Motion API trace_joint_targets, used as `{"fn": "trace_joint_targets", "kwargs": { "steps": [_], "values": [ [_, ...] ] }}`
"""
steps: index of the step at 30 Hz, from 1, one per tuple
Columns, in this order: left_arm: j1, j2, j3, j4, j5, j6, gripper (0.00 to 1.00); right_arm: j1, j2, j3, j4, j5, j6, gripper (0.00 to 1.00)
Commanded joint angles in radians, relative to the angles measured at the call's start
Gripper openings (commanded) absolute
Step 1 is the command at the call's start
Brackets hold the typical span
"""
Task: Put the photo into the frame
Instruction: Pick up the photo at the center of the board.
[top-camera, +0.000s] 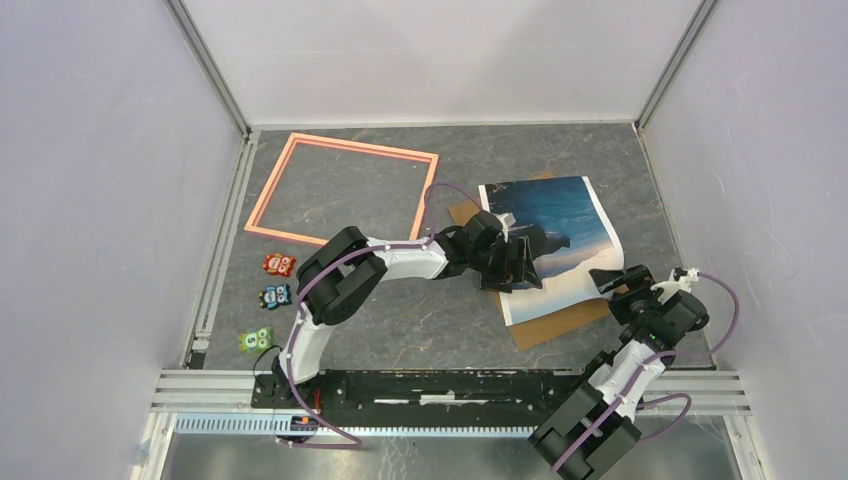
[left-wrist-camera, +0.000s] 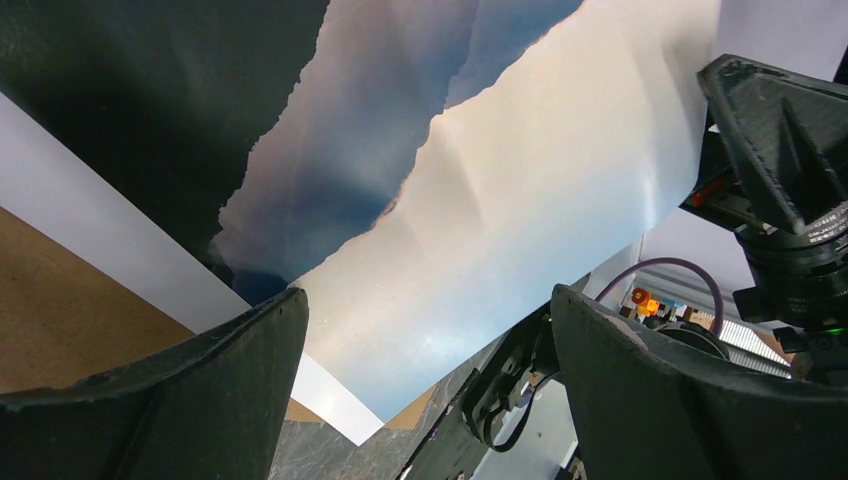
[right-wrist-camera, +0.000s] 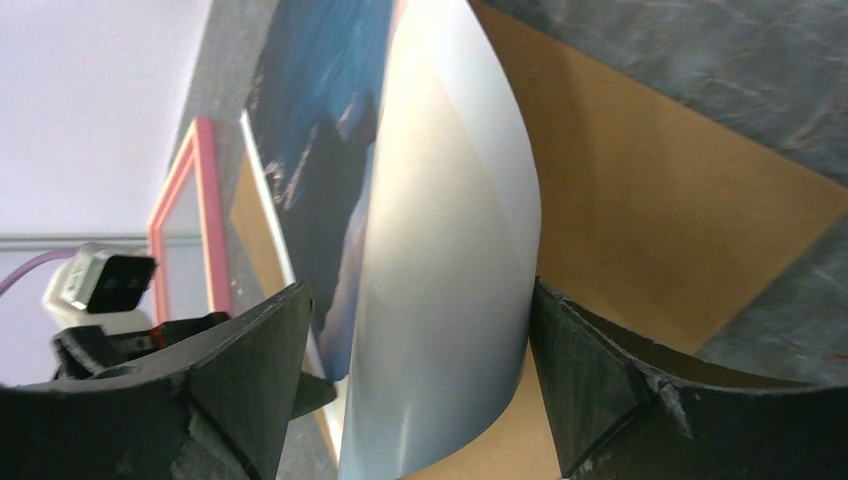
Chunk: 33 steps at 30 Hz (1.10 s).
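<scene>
Lying outside frame (top-camera: 365, 147): photo (top-camera: 560, 215).

The brown board (top-camera: 548, 326) lies mostly hidden under the photo (top-camera: 562, 215) (whose left edge the left claw (top-camera: 518, 266) covers).

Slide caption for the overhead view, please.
Left hand and right hand at the photo atop a brown board; frame lies apart.

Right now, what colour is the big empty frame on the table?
The frame is salmon pink shading to orange, clearest in the top external view.
</scene>
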Motion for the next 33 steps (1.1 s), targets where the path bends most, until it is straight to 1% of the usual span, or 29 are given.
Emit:
{"fn": "trace_joint_targets", "kwargs": {
  "steps": [1,5,9,13,15,18,24,26,29,30,32,33],
  "values": [
    [0.017,-0.015,-0.049,0.007,-0.05,-0.007,0.99,0.03,-0.003,0.002,0.152,-0.125,0.102,0.85],
    [0.031,-0.02,-0.071,0.021,-0.056,0.006,0.99,0.061,-0.002,0.047,0.129,-0.11,0.099,0.89],
    [0.045,-0.027,-0.077,0.02,-0.069,0.044,0.99,0.086,0.021,0.109,0.056,-0.076,0.057,0.93],
    [0.068,-0.03,-0.083,0.019,-0.074,0.076,1.0,0.105,0.046,0.129,0.063,-0.09,0.073,0.98],
    [0.084,-0.03,-0.091,0.03,-0.068,0.079,1.0,0.112,0.064,0.13,0.091,-0.105,0.093,0.98],
    [0.094,-0.031,-0.104,0.05,-0.07,0.077,1.0,0.114,0.074,0.138,0.099,-0.086,0.1,0.98],
    [0.101,-0.003,-0.11,0.083,-0.03,0.064,1.0,0.117,0.097,0.155,0.099,-0.058,0.057,0.98],
    [0.101,-0.01,-0.124,0.098,-0.035,0.062,1.0,0.119,0.113,0.152,0.099,-0.046,0.027,0.94],
    [0.104,-0.021,-0.142,0.109,-0.04,0.066,1.0,0.127,0.11,0.139,0.099,0.01,0.002,0.85],
    [0.105,-0.025,-0.146,0.11,-0.04,0.067,1.0,0.133,0.106,0.132,0.129,0.033,-0.004,0.79],
    [0.108,-0.028,-0.155,0.118,-0.04,0.067,1.0,0.141,0.103,0.128,0.131,0.07,-0.021,0.68],
    [0.108,-0.03,-0.159,0.119,-0.042,0.067,1.0,0.145,0.101,0.126,0.132,0.091,-0.024,0.63]
  ]
}}
